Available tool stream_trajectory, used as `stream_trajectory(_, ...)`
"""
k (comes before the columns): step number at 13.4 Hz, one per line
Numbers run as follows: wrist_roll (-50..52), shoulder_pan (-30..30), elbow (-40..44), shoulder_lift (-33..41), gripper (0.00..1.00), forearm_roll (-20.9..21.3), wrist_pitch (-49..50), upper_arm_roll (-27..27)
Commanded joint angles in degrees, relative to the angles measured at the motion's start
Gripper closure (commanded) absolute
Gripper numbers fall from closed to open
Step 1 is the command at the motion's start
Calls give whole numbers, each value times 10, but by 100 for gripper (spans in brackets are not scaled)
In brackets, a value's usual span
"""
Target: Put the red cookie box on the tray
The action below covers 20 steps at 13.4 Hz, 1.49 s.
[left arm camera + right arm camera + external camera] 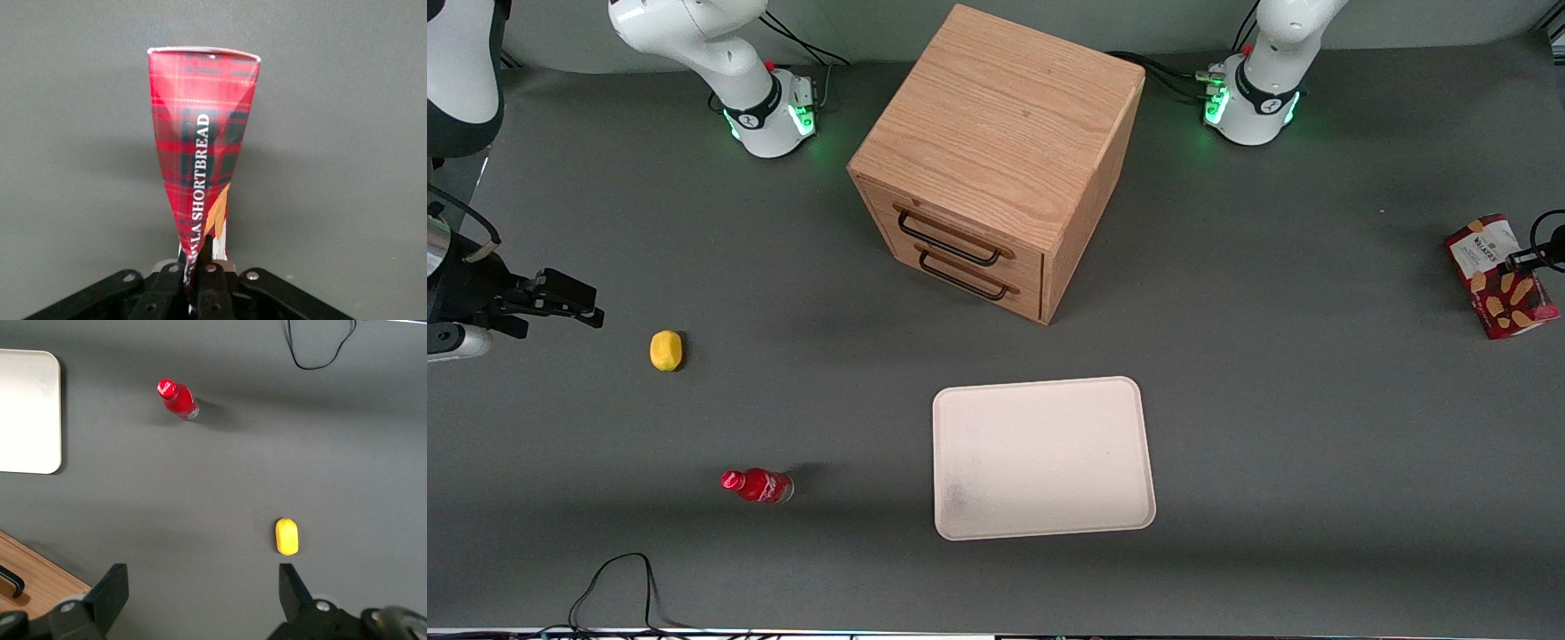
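One red cookie box [1500, 276] is in view, at the working arm's end of the table [1272, 356], well apart from the tray [1042, 458]. Left wrist view: the gripper [202, 267] has its fingers [212, 277] drawn together on one narrow end of the box, which extends away from the camera over the bare grey table surface; tartan print and the lettering "SHORTBREAD" readable along its side. Front view: gripper only partly visible at the frame edge, touching the box at the edge farthest toward the working arm's end. Cannot tell whether the box rests on the table or is held above it. Tray lies flat, nearer to the front camera than the wooden drawer cabinet [996, 160]; nothing on its cream surface, only a faint grey smudge near one corner. Cabinet stands mid-table, both drawers [960, 253] closed, each with a dark wire handle; contents not visible. Toward the parked arm's end: a yellow lemon-like object [666, 349] and a small red bottle [758, 485], the bottle nearer to the front camera, the two well apart. A black cable [618, 587] loops at the table edge closest to the front camera.
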State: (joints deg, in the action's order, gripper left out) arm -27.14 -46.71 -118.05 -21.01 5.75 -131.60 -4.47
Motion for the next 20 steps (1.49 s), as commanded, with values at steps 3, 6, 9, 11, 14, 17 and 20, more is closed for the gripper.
stream_trajectory(3,9,49,68,65,100,-4,144,-5)
stream_trajectory(6,9,107,235,70,100,-3,331,-5)
stream_trajectory(9,45,176,398,43,100,11,482,-4)
stream_trajectory(11,85,224,472,19,100,10,554,-5)
stream_trajectory(14,179,303,577,-38,100,-3,628,-7)
stream_trajectory(17,384,402,610,-75,100,-66,621,-34)
stream_trajectory(20,475,475,613,-131,100,-72,515,-72)
